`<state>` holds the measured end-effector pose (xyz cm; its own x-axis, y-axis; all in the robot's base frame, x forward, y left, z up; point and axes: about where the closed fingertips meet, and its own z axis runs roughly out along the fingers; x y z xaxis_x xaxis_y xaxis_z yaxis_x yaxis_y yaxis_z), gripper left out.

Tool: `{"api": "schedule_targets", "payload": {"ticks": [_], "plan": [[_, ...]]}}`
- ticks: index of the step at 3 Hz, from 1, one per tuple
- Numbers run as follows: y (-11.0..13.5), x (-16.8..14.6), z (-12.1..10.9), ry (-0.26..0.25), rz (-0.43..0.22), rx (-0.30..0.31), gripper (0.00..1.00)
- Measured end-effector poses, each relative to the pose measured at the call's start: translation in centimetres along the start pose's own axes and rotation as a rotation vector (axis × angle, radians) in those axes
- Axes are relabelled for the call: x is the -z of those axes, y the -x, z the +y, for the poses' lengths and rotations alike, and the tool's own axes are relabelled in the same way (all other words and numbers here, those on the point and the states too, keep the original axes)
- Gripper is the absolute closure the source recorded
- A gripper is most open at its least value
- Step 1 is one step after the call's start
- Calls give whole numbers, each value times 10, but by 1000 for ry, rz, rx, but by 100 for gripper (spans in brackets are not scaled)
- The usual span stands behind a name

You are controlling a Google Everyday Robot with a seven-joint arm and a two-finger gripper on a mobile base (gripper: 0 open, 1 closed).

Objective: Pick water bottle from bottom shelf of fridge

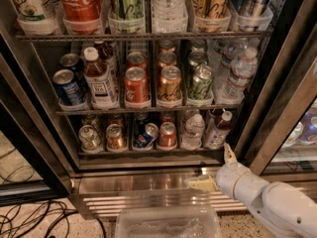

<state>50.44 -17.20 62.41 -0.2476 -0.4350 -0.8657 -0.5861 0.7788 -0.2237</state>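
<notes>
This looks like the approach step. The gripper hangs just below the bottom shelf of the fridge, jaws spread wide and empty. The water bottle stands upright there, right of a red can. The next move calls for rising and reaching in around it.

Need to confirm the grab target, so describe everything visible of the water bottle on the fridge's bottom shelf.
The water bottle is small, clear, ribbed plastic with a pale label band, standing upright in a clear lane tray on the bottom shelf. A red can stands to its left, a tilted dark-drink bottle to its right. The open tool sits below and right of it, not touching it.
</notes>
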Motion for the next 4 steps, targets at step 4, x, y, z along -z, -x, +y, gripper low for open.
{"api": "schedule_targets", "payload": {"ticks": [4], "plan": [[40, -11, 9, -247, -180, -104, 0]]}}
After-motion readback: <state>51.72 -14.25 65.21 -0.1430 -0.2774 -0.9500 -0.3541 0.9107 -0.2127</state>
